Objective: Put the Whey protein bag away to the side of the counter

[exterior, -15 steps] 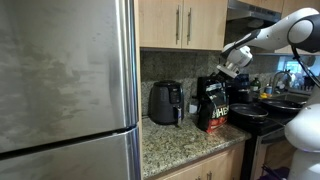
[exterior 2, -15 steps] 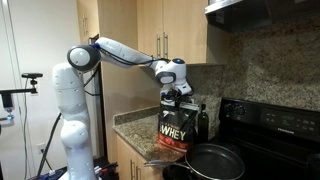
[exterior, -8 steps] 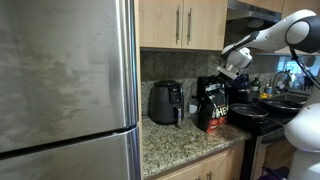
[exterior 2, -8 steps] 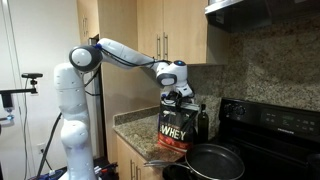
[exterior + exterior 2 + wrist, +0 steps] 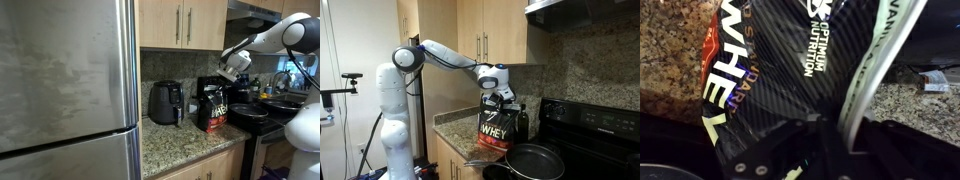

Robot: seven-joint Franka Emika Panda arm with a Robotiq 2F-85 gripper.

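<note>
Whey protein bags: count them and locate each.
1: the Whey protein bag stands on the counter between air fryer and stove, gripper at its top. No others show.

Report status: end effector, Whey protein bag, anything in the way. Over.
End effector at bag top, apparently shut on it. Whey protein bag standing on counter. Air fryer close beside it.

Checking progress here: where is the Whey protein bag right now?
In an exterior view the Whey protein bag stands on the counter between the air fryer and the stove, its top at the gripper.
</note>
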